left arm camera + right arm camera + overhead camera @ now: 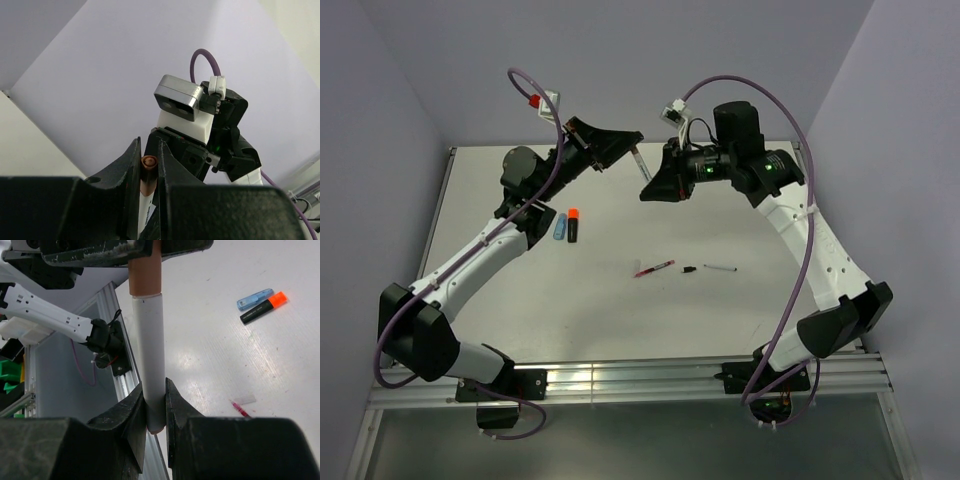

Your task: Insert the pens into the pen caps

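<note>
Above the bench (620,330), the white pen (149,340) hangs in mid-air between both arms. The right fingers (131,415) are clenched on its bare lower end, and the left fingers (126,167) are clamped on its brownish cap (145,275). Below lie a blue marker (559,227) touching a black marker (573,226) – and, nearer, a red pen (654,268) and a tiny black cap (689,269)

**Three Cameras, One Pen in Common**

Up top, the fixed camera looks down from behind the arm bases (500,385), taking in the whole table (620,330) out to the far wall (620,60). The left wrist camera sits tight behind the left end effector (148,160), tilted up at the wall and the right arm's wrist (200,115). The right wrist camera, close behind the right end effector (155,400), faces the table's left side. All three catch the white pen (641,165).
</note>
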{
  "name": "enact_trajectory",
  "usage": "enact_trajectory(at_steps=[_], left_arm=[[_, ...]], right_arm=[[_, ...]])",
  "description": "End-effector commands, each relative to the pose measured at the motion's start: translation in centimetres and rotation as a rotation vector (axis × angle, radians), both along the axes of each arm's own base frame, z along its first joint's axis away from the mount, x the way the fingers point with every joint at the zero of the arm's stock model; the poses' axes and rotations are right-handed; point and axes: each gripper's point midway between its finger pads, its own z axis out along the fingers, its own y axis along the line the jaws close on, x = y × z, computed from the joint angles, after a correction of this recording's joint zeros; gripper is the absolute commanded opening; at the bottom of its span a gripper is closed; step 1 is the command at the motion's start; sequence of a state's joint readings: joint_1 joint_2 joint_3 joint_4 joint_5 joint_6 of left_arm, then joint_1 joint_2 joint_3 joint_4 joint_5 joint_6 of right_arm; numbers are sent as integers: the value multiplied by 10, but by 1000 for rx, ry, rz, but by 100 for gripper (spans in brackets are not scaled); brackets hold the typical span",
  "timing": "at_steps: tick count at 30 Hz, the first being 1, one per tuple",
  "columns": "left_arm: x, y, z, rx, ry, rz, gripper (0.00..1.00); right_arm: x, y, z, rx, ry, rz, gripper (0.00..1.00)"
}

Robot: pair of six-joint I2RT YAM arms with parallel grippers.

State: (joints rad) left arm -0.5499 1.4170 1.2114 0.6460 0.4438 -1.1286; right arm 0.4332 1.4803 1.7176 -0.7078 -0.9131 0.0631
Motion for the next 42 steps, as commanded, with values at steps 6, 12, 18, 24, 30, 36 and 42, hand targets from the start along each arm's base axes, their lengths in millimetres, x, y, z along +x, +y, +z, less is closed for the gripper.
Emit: enact_trajectory(at_steps=[6, 12, 18, 24, 30, 36, 42], left_arm=[[-84, -50, -94, 267, 247, -441, 0], [-103, -46, -102, 350, 109, -558, 0], [-121, -38, -108, 362, 22, -635, 0], [-115, -42, -98, 320, 38, -624, 0], [-115, -48, -96, 301, 52, -658, 0], [-97, -51, -108, 388, 144, -552, 0], [-87, -51, -104, 400, 175, -475, 0]], right_arm=[[71, -2, 132, 211, -536, -235, 0], [46, -2, 127, 230, -540, -50, 0], [17, -2, 117, 259, -511, 143, 0], [12, 4, 123, 333, -449, 177, 0], [10, 9, 132, 374, -429, 185, 0], [54, -4, 136, 294, -484, -109, 0], [79, -18, 140, 241, -528, -283, 0]])
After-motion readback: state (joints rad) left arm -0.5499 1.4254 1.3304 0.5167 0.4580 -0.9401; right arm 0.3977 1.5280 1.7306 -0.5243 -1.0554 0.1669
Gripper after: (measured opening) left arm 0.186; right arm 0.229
